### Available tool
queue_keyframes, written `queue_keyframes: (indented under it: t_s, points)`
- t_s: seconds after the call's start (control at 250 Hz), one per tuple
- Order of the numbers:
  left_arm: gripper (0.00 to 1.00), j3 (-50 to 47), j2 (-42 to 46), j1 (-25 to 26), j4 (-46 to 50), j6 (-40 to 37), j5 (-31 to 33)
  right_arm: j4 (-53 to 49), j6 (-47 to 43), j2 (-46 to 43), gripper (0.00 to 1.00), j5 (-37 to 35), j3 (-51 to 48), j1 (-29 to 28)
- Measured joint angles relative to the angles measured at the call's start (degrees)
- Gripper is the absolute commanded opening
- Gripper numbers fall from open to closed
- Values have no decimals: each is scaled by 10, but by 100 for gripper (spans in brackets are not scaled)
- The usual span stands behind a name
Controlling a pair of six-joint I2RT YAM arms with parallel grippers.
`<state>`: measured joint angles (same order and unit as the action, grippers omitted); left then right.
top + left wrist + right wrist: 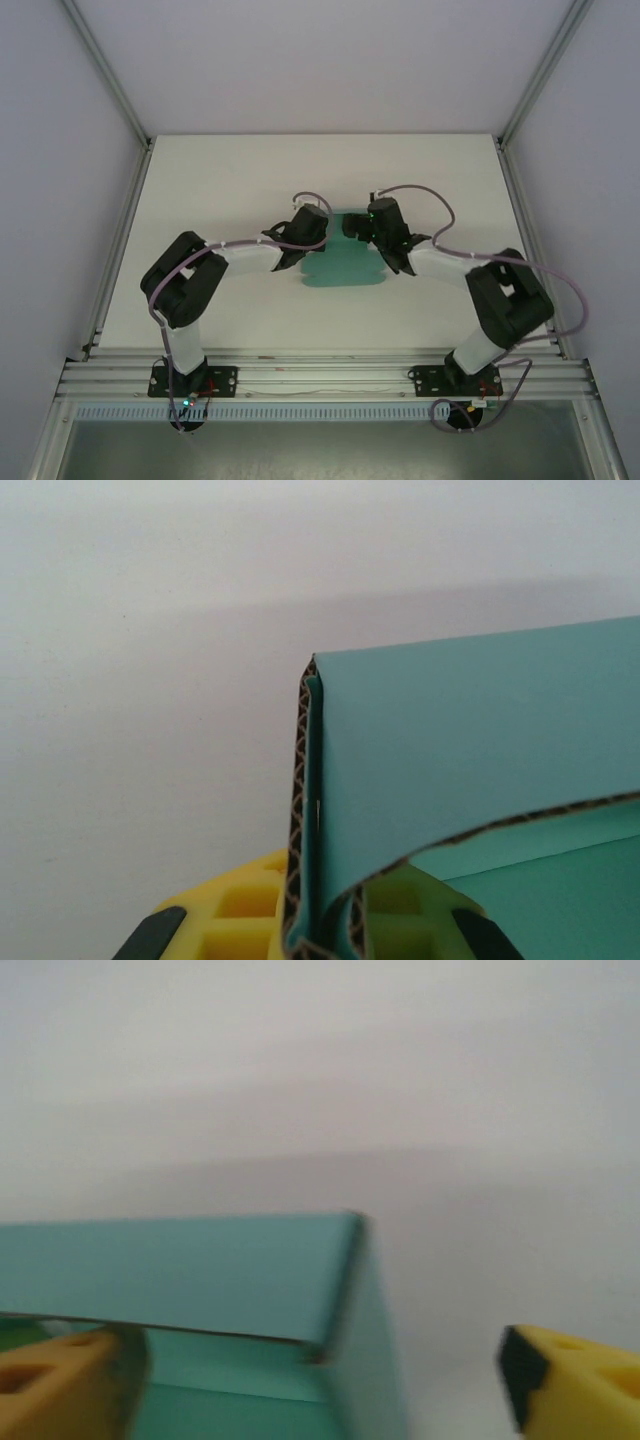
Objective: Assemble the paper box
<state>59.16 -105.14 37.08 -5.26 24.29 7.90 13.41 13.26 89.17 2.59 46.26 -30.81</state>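
My left gripper (325, 925) is clenched on the paper box (480, 750). Low in the left wrist frame, the box's raw corrugated edge runs down between my yellow fingers (235, 925). From that grip a teal panel rises to a folded corner at mid-frame and sweeps off to the right edge. A second teal face lies beneath it in the lower right.

My right gripper (320, 1385) is released, with its jaws wide apart. One yellow finger (570, 1380) sits in the lower right of the right wrist frame, apart from the card. The other is blurred in the lower left, close against a teal wall. An upright corner of the box stands between them, just right of centre.

From above, the box lies in the middle of the frame on the white table (220, 190). It sits between my two wrists, and its flat part spreads toward the lower edge.
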Motion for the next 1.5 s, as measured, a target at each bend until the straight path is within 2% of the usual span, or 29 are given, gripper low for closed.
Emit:
queue_keyframes:
  t_s: [0.104, 0.244, 0.436, 0.584, 0.739, 1.091, 1.319, 1.499]
  points:
    - [0, 0, 4, 0, 5, -32, 0, 5, 2, -78, 100, 23, -15, 0]
    - [0, 17, 37, -5, 61, -124, -29, -9, 18, -205, 100, 21, -41, 1]
    - [0, 140, 58, -26, 258, -321, -145, -120, 58, -346, 100, -19, -50, 31]
    - [0, 195, 51, -20, 412, -428, -164, -223, 63, -386, 99, -28, -55, 50]
    - [0, 237, 6, -2, 495, -457, -120, -284, 62, -404, 100, -28, -78, 60]
    - [0, 369, -197, 43, 523, -461, 39, -326, 55, -405, 100, -28, -81, 74]
    - [0, 373, -227, 57, 468, -494, 150, -332, 51, -405, 100, -30, -81, 78]
    - [0, 355, -236, 59, 401, -537, 196, -332, 51, -405, 100, -37, -81, 87]
